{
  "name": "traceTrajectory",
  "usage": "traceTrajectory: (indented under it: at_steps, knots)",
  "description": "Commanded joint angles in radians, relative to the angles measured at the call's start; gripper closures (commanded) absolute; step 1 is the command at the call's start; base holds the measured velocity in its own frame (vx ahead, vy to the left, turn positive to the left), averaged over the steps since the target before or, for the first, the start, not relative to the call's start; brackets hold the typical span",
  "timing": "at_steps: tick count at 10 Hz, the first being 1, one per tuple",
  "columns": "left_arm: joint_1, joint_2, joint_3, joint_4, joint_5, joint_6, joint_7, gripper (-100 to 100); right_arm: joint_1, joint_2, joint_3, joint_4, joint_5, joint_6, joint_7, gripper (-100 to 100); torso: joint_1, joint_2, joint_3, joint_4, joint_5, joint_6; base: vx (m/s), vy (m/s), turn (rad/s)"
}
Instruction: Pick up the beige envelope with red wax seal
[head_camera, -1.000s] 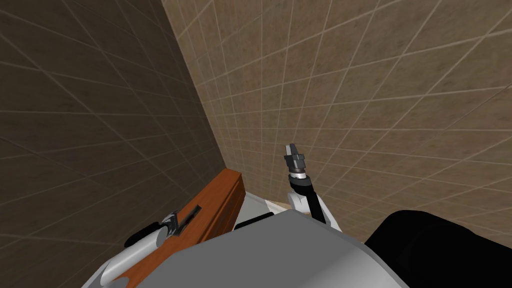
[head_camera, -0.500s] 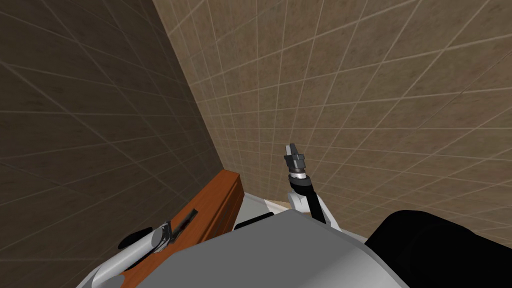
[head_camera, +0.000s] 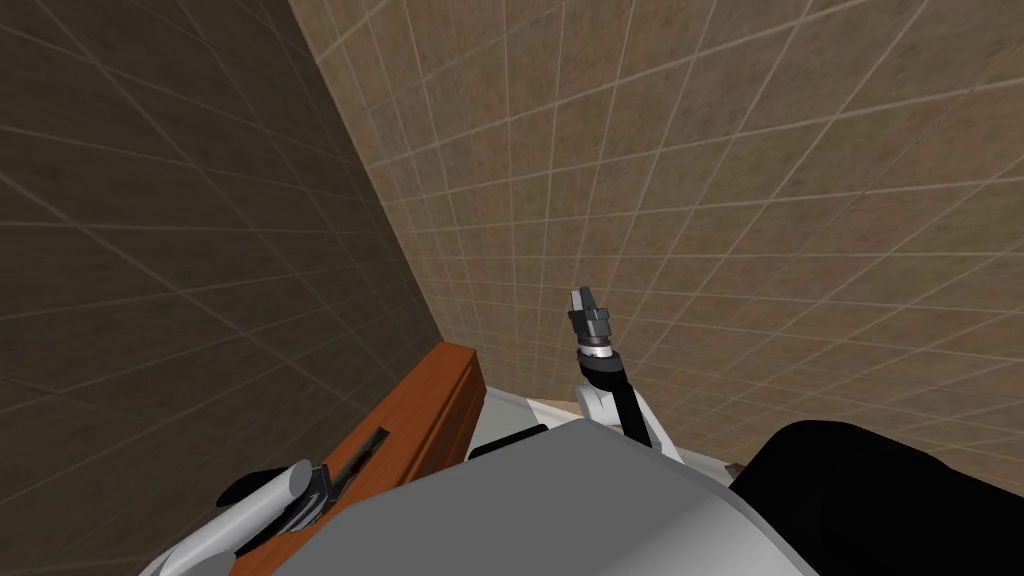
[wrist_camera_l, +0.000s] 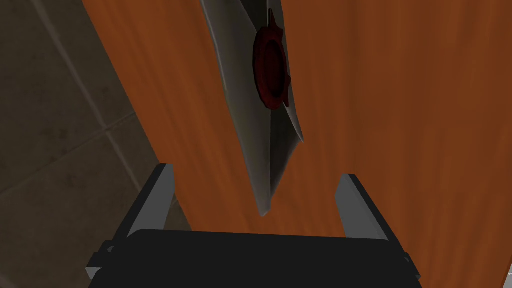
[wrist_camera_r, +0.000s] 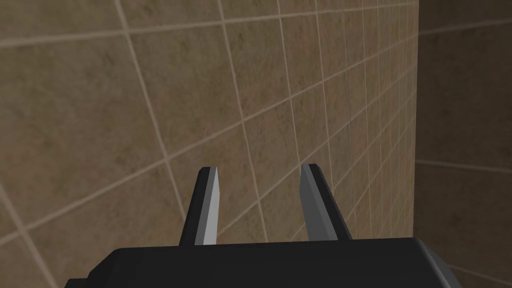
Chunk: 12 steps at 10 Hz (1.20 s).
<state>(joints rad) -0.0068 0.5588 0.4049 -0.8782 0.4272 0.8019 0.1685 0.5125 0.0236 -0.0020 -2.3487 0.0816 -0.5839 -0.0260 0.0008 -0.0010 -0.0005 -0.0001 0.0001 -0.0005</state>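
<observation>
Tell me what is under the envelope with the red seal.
The envelope lies on an orange-brown wooden top, which shows on both sides of it. The patch right beneath it is covered, so anything there cannot be seen. The open left gripper hovers at its near corner.

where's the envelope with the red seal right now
In the left wrist view the envelope lies on the orange-brown wooden top, on my left side, its near corner just ahead of the open left gripper.
</observation>
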Motion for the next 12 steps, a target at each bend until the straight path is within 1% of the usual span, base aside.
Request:
traceTrajectory:
  at_steps: [1, 2, 3, 4, 5, 6, 9, 10, 11, 12]
  knots:
    - [-0.011, 0.007, 0.008, 0.042, 0.009, 0.022, 0.003, -100, 0.000, 0.000, 0.000, 0.000, 0.000, 0.000, 0.000, 0, 0.000, 0.000, 0.000, 0.000, 0.000, 0.000, 0.007, 0.016, -0.057]
    - [-0.032, 0.021, 0.023, 0.088, 0.023, 0.060, 0.011, -100, 0.000, 0.000, 0.000, 0.000, 0.000, 0.000, 0.000, 0, 0.000, 0.000, 0.000, 0.000, 0.000, -0.001, 0.011, 0.018, -0.103]
    - [-0.032, 0.021, 0.023, 0.094, 0.023, 0.060, 0.011, -100, 0.000, 0.000, 0.000, 0.000, 0.000, 0.000, 0.000, 0, 0.000, 0.000, 0.000, 0.000, 0.000, 0.000, 0.010, 0.019, -0.051]
    - [-0.052, 0.035, 0.038, 0.144, 0.037, 0.096, 0.019, -100, 0.000, 0.000, 0.000, 0.000, 0.000, 0.000, 0.000, 0, 0.000, 0.000, 0.000, 0.000, 0.000, -0.001, 0.015, 0.016, -0.088]
    - [-0.072, 0.048, 0.053, 0.177, 0.050, 0.121, 0.027, -100, 0.000, 0.000, 0.000, 0.000, 0.000, 0.000, 0.000, 0, 0.000, 0.000, 0.000, 0.000, 0.000, 0.000, 0.020, 0.028, -0.170]
    - [-0.072, 0.048, 0.053, 0.192, 0.050, 0.130, 0.027, -100, 0.000, 0.000, 0.000, 0.000, 0.000, 0.000, 0.000, 0, 0.001, -0.001, 0.000, 0.000, 0.000, 0.000, 0.019, 0.028, -0.046]
    - [-0.128, 0.086, 0.093, 0.304, 0.085, 0.214, 0.051, -100, 0.000, 0.000, 0.000, 0.000, 0.000, 0.000, 0.000, 0, 0.001, -0.002, -0.001, 0.000, 0.000, 0.000, 0.033, 0.037, -0.102]
    - [-0.128, 0.086, 0.093, 0.318, 0.085, 0.214, 0.051, -100, 0.000, 0.000, 0.000, 0.000, 0.000, 0.000, 0.000, 0, 0.002, -0.002, -0.001, 0.000, 0.000, 0.000, 0.028, 0.039, -0.039]
    - [-0.128, 0.086, 0.093, 0.318, 0.085, 0.214, 0.051, -100, 0.000, 0.000, 0.000, 0.000, 0.000, 0.000, 0.000, 0, 0.002, -0.002, -0.001, -0.001, 0.001, -0.001, 0.005, 0.009, 0.024]
    - [-0.144, 0.098, 0.105, 0.353, 0.095, 0.236, 0.059, -100, 0.000, 0.000, 0.000, 0.000, 0.000, 0.000, 0.000, 0, 0.000, 0.000, 0.000, 0.000, 0.000, -0.001, 0.011, 0.008, -0.050]
